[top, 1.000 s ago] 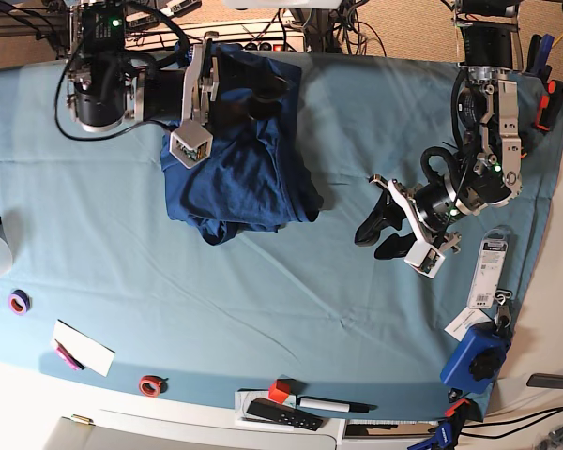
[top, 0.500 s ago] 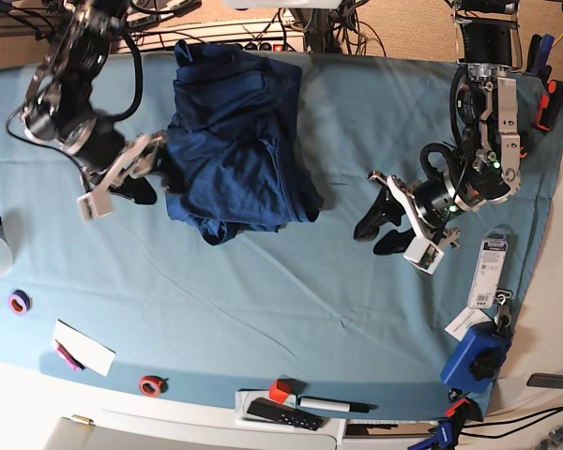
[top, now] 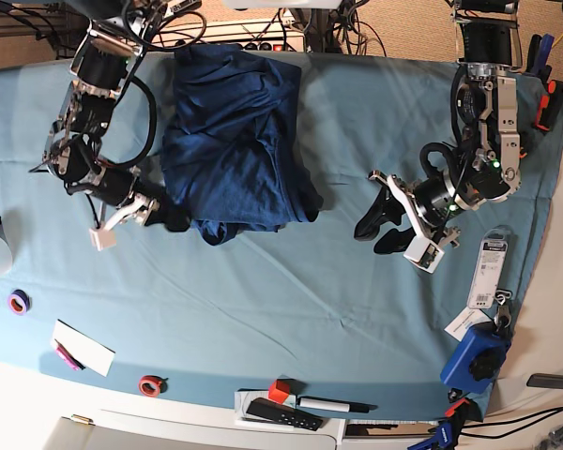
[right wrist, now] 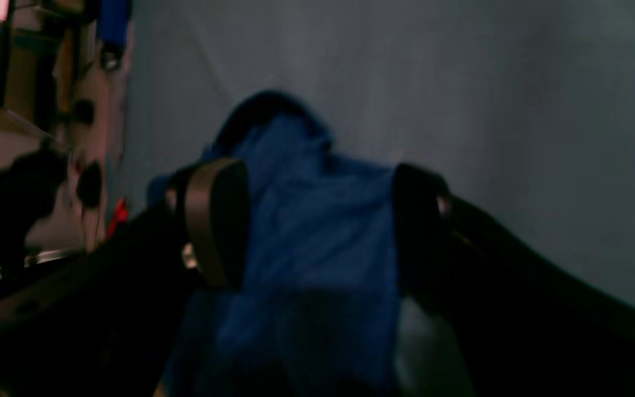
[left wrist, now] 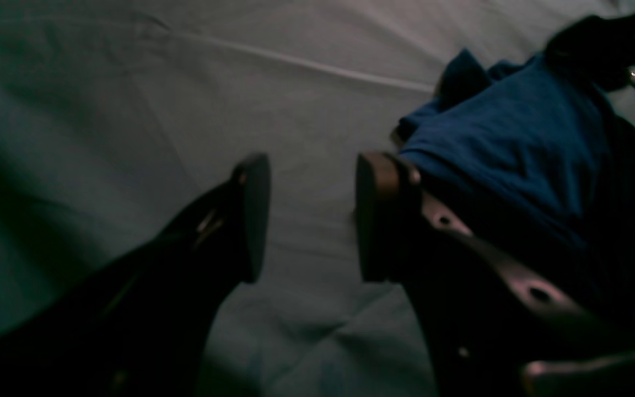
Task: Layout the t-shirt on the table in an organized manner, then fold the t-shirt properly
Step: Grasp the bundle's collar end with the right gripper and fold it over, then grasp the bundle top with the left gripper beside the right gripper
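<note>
1. On the table, toward its far edge, the t-shirt lies in a bunched, wrinkled heap, its upper part now spread toward the table's back edge, where a second ago the right arm covered it.

2. A second ago the right gripper was up on the shirt's top; it has since swung away and come down low beside the shirt's near-left corner. Its fingers are spread wide apart, with blue cloth showing between them in the wrist view (the picture is blurred, so I cannot tell whether the pads touch the fabric), and nothing is clamped.

3. The left gripper has barely moved, held well apart from the shirt, high above bare teal cloth. Its jaws stand parted over the table with nothing between them; the shirt's edge shows just beyond one finger.

4. My reading: the shirt has just been let go, the right arm is lining up a fresh grasp at the lower hem, and laying out is still unfinished, with folding not yet begun.
</note>
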Controlling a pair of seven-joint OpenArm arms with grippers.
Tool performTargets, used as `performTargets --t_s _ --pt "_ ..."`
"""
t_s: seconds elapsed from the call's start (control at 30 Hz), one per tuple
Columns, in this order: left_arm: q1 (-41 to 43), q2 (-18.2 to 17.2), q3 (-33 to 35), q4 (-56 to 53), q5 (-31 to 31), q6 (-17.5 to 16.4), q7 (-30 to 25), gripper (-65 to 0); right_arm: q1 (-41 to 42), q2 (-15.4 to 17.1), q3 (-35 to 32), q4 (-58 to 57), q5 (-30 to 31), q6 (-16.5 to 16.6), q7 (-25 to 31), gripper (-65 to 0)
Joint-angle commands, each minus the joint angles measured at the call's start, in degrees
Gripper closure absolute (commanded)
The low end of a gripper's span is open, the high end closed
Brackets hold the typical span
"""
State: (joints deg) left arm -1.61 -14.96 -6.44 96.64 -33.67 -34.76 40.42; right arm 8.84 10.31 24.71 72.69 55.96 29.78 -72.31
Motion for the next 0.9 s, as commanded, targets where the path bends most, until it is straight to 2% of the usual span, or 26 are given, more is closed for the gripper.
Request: performTargets --t_s 0.0,0.13,0.33,0.5,0.8,0.87 --pt "-0.90 -0.39 -0.17 0.92 -0.90 -0.17 -1.51 -26.4 1.75 0.61 0.15 0.68 0.61 0.02 0.50 -40.0" --pt "-0.92 -0.09 -0.15 0.92 -0.90 -0.15 -1.51 -26.4 2.75 0.63 0.11 0.70 -0.61 -1.31 -1.46 -40.0" --pt "-0.94 1.22 -0.07 0.87 -0.92 -0.17 -1.53 -26.4 2.73 0.63 0.09 0.70 -9.03 -4.39 -2.99 -39.9" --pt "-0.96 1.79 -0.07 0.87 -1.09 -0.17 -2.12 -26.4 2.56 0.63 -1.66 0.70 -8.87 -4.37 -3.61 -39.9" --pt "-0.94 1.73 -0.07 0.87 -0.66 -0.17 -2.75 -26.4 2.60 0.68 -13.81 0.70 -7.61 -4.07 -3.50 -39.6" --pt "-0.94 1.60 -0.07 0.87 -0.92 -0.17 -2.36 -26.4 2.60 0.68 -14.25 0.70 -7.63 -3.26 -3.58 -32.4"
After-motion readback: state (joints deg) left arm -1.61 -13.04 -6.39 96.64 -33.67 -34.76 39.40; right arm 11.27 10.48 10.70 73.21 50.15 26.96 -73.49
